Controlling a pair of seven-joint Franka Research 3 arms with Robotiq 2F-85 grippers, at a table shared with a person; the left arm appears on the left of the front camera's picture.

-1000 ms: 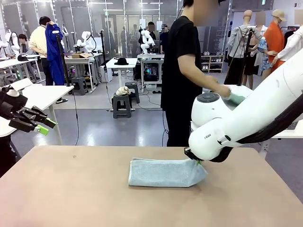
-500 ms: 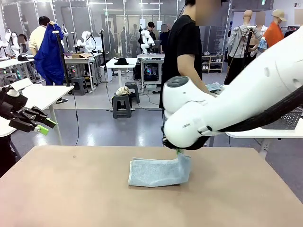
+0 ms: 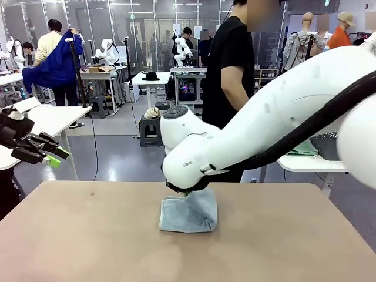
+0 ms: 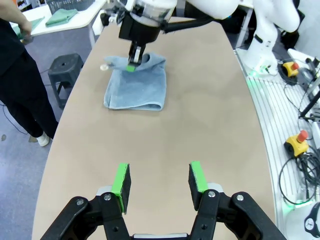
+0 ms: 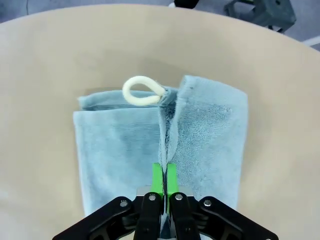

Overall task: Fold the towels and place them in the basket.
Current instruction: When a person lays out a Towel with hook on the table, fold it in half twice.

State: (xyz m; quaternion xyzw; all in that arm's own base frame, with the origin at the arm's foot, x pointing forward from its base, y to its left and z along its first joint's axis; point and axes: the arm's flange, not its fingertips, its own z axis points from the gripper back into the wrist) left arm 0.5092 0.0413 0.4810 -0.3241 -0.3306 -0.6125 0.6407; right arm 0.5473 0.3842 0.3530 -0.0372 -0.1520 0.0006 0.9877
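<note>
The right gripper [image 5: 164, 172] is clenched on a raised ridge of the towel [image 3: 188, 214], its green pads pressed together with only a thin edge of the blue-grey terry between them. The towel lies at the centre of the table [image 3: 88, 247], partly doubled over. In the right wrist view its white loop [image 5: 142, 91] curls out at the top of the cloth, left of the pinched fold. The left gripper [image 4: 159, 175] hangs at the left edge of the front view, well apart from the towel, jaws released and empty. The basket [image 3: 326, 147] appears to sit on the side table at the right of the front view, partly hidden behind the arm. The main risk, as I judge it, is the shallow bite: so little cloth sits in the pads that it could slip free, letting the flap fall back open. Carrying the edge too low could also drag the lower layer along and bunch it. Letting go off-line would leave the edges uneven, so the bundle might spring apart on the way to the basket.
</note>
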